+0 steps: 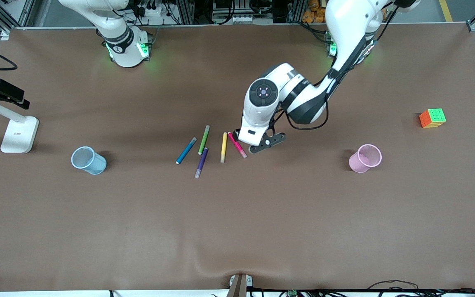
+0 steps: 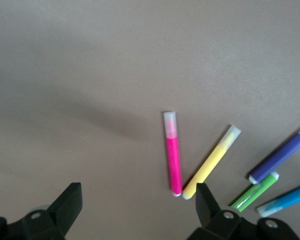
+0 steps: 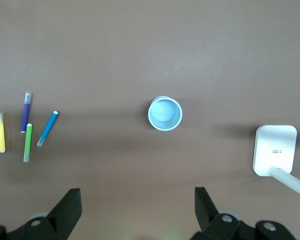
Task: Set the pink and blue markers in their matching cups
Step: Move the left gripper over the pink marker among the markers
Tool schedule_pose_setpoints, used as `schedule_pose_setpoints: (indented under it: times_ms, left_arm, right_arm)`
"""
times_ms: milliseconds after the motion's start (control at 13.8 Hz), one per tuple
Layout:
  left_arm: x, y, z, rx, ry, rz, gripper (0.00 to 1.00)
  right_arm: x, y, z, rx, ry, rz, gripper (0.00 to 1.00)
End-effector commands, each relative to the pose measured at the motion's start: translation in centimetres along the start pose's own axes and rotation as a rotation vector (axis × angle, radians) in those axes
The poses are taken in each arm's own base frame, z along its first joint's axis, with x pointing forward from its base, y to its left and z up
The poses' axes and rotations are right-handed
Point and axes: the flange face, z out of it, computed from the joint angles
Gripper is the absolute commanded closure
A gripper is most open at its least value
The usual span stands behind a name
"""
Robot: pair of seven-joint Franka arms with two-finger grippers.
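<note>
While the right gripper (image 3: 135, 210) waits high over the blue cup (image 3: 165, 113) with jaws spread and empty, the left gripper (image 2: 137, 205) hangs over the pink marker (image 2: 173, 155), jaws wide apart, touching nothing, the blue marker (image 1: 186, 150) lying on the table.

Left arm: reaches from its base out over the middle of the tabletop, elbow bent, wrist turned downward. Left pincer (image 1: 243, 140): low over the pink marker (image 1: 237, 144), fingers (image 2: 67, 205) spread wide, nothing between them. Right arm: waits drawn back at its base, its lower links and pincer showing in the front view. Right pincer (image 3: 137, 210): high above the tabletop, pointing straight down, fingers (image 3: 69, 207) spread wide, holding nothing.
</note>
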Motion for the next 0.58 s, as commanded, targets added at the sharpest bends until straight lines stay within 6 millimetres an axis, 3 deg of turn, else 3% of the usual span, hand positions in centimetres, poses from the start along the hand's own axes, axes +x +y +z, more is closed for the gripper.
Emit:
schedule_pose_setpoints:
  times_ms: [0,507]
  left_arm:
    - [-0.7,1.7,2.2,-0.032,0.008,-0.063,0.00]
    - [-1.2,2.9,6.5,-0.047,-0.012,-0.109,0.00]
  right_arm:
    - [0.1,0.6,-0.5,-0.007,0.001,-0.009,0.00]
    - [0.1,0.6,-0.5,-0.007,0.001,-0.009,0.00]
